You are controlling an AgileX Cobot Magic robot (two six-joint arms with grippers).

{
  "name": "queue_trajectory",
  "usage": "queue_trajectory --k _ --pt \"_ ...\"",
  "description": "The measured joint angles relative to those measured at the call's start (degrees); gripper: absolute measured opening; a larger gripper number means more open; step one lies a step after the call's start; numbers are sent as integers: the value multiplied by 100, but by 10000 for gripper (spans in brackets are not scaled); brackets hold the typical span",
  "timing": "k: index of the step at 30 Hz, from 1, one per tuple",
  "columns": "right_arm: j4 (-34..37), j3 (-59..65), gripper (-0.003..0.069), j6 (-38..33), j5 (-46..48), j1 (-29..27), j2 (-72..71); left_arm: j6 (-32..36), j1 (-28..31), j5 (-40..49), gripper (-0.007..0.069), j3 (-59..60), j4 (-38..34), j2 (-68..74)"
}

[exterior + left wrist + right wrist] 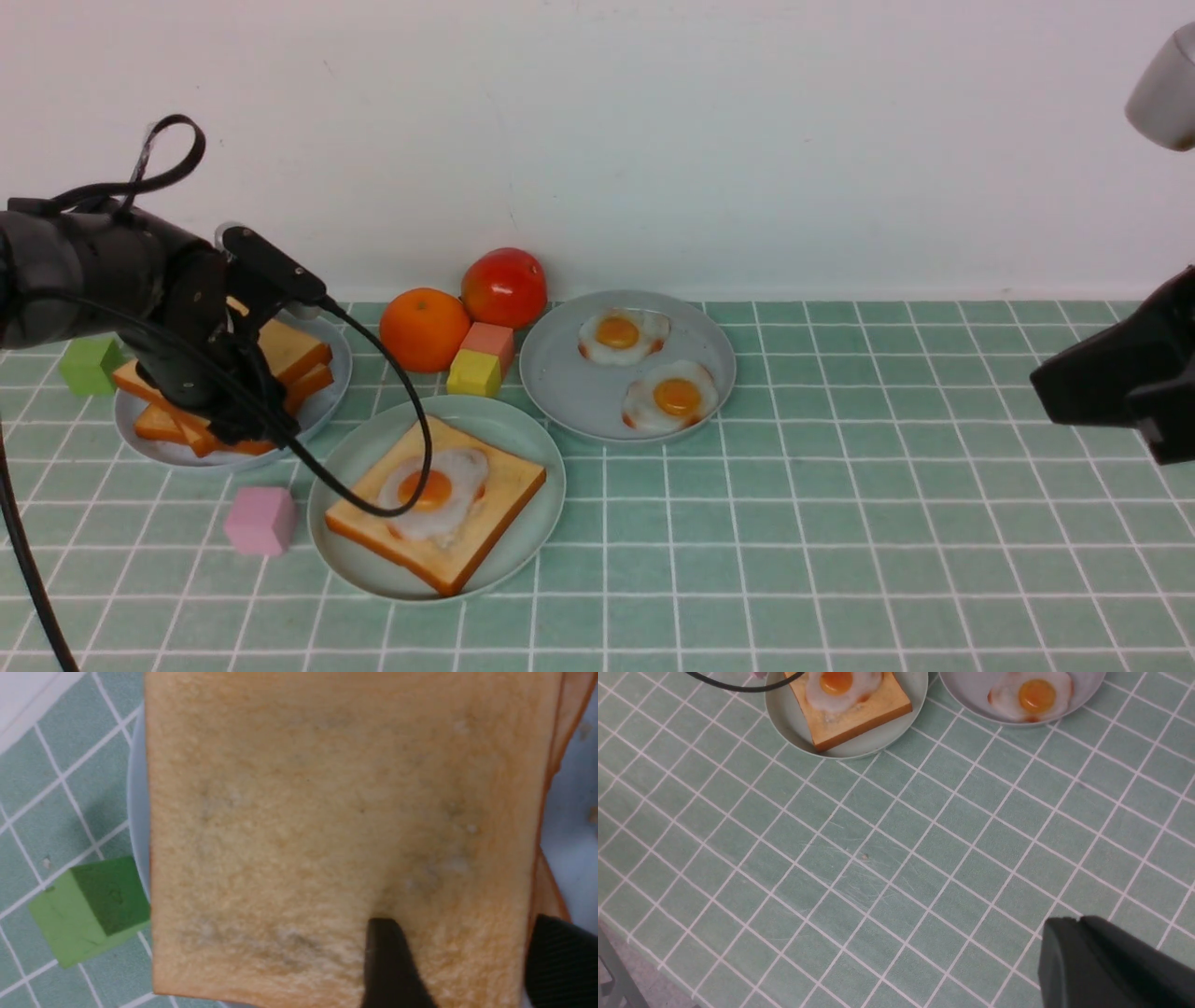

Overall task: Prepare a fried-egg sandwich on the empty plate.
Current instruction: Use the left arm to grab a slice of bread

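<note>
- Toast slice (499,509) is lying flat on the mint-green plate (523,434), towards the front of the worktop (840,523), left of centre.
- Fried egg (434,490) is sitting on that slice, yolk up and uncovered, so the sandwich is standing half built.
- Left claw (462,933) is hanging over the toast stack (297,359) on the grey-blue plate (322,411) at far left. Its jaws are standing apart, one finger (387,961) over the top slice's face and the other just past its edge. Whether they are pressing on the slice I cannot tell.
- Right claw (1083,952) is hovering above bare worktop at right, well apart from the plates. Only a dark mass is showing, but it is standing all but shut.
- Black cable (425,420) is drooping from the left arm across the egg.
- Second grey-blue plate (560,392) is carrying two spare eggs (624,334) (670,397).
- Orange (423,329) and tomato (504,287) are sitting behind the mint-green plate.
</note>
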Motion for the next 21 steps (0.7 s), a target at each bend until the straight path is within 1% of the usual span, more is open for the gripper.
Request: queue_trajectory --k 1,2,4,5,7,10,16,21 --pt "0 0 48 0 13 0 0 0 0 0 340 -7 6 0" --pt "0 0 50 0 40 0 0 1 0 13 286 -14 17 5" --pt "0 0 52 0 46 0 0 6 0 13 246 -14 22 5" --pt "0 0 53 0 53 0 0 6 0 17 192 -14 28 5" --pt "0 0 55 0 58 0 0 12 0 31 160 -14 41 5" --pt "0 0 59 0 58 0 0 12 0 81 142 -29 63 5" --pt "0 0 64 0 58 0 0 22 -10 184 136 -32 55 -83" --pt "0 0 72 0 65 0 0 21 -10 331 98 -18 -91 -340"
